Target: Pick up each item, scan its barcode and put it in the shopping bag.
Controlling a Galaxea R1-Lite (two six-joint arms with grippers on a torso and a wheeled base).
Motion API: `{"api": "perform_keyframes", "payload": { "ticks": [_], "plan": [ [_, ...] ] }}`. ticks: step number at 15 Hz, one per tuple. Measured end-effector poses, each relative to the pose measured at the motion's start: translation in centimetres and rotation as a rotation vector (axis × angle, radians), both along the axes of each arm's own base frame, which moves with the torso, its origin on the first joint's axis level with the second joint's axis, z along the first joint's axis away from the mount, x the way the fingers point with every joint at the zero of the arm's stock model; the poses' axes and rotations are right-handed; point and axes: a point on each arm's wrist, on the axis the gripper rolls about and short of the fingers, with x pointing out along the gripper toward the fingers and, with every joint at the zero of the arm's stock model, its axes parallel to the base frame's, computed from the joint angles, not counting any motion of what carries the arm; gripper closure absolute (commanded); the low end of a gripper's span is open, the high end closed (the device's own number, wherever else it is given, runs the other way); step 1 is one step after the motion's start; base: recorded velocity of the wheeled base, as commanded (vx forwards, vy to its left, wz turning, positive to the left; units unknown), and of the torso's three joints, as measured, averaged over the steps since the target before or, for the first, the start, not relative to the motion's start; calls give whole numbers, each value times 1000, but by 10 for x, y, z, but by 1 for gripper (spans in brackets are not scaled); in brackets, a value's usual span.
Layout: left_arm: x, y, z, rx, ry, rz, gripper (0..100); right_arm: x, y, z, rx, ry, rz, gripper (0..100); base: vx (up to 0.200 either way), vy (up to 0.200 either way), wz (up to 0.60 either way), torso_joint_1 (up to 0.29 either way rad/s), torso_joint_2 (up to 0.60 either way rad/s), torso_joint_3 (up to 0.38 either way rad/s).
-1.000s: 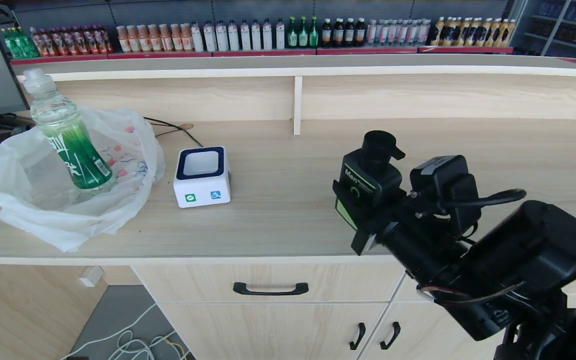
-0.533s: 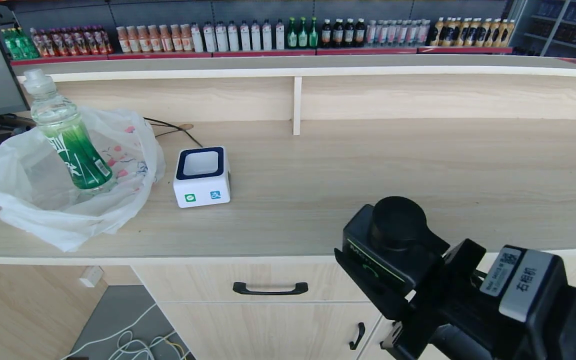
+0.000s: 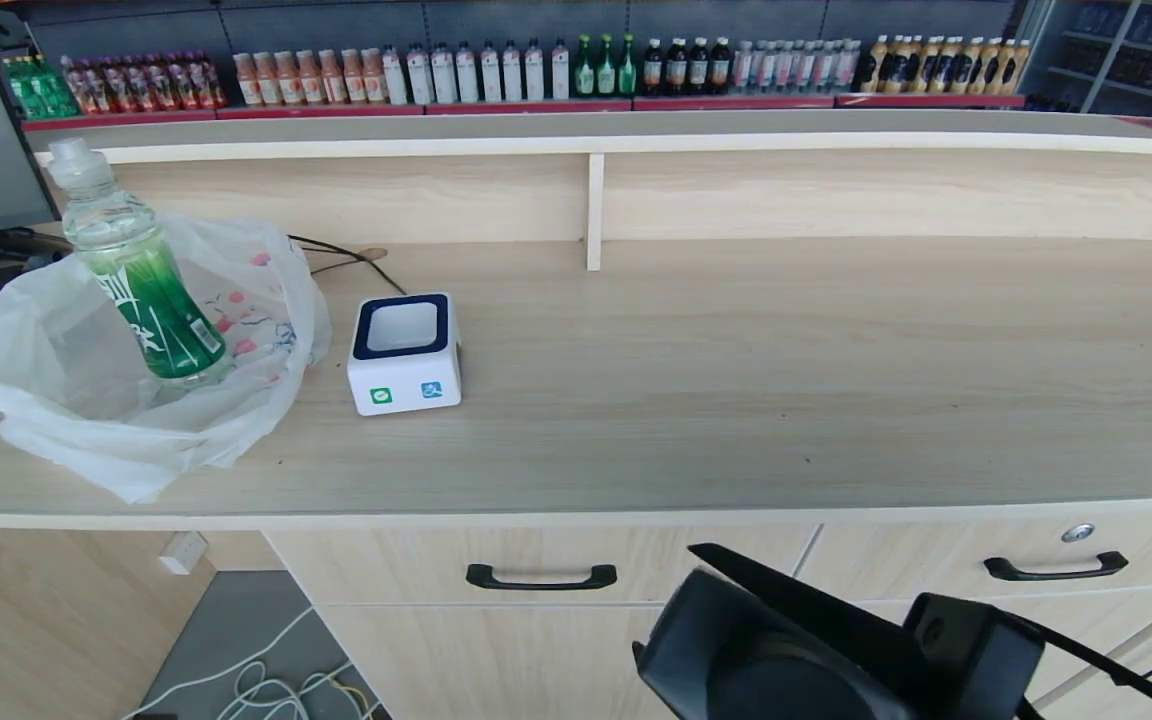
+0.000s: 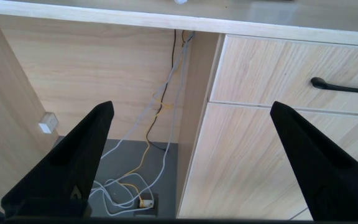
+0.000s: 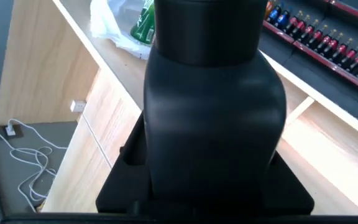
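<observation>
Bottle (image 5: 213,93), matte black and blocky, clamped in right hand (image 5: 204,186).

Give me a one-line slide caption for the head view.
Green bottle in the shopping bag beside the scanner on the counter; black bottle held low before the drawers.

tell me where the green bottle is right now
In the head view the green bottle stands in the white shopping bag on the counter's left end, just left of the white scanner box.
</observation>
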Motion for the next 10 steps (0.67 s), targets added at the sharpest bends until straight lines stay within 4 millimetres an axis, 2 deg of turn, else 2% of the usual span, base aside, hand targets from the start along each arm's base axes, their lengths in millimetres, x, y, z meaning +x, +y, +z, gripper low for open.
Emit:
{"api": "perform_keyframes", "payload": {
  "ticks": [5, 10],
  "plan": [
    [0, 0, 0, 0, 0, 0, 0, 12, -5, 1, -59, -116, 79, 100, 0, 0, 0, 0, 0, 0],
    [0, 0, 0, 0, 0, 0, 0, 20, -16, 13, -132, -338, -41, 100, 0, 0, 0, 0, 0, 0]
  ]
}}
